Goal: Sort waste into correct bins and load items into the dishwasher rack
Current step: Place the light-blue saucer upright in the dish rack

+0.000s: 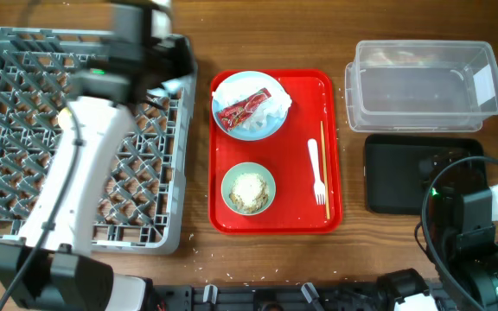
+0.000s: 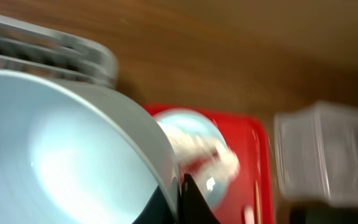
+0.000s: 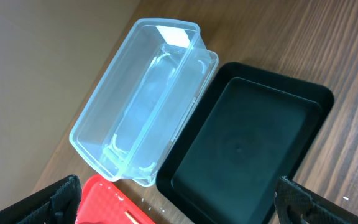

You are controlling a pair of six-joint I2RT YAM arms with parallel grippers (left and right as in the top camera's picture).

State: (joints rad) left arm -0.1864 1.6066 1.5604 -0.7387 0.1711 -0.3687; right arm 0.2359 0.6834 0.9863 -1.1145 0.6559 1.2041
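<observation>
The bench (image 1: 361,259) is lit evenly and brightly, with soft shadows; the left arm (image 1: 80,164) is smeared at its top. The left wrist view is blurred throughout, and glare is spread over a close curved surface (image 2: 61,155). The right wrist view is rendered sharp.

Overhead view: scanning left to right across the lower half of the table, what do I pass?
dishwasher rack → mint-green bowl → white fork → black tray
</observation>
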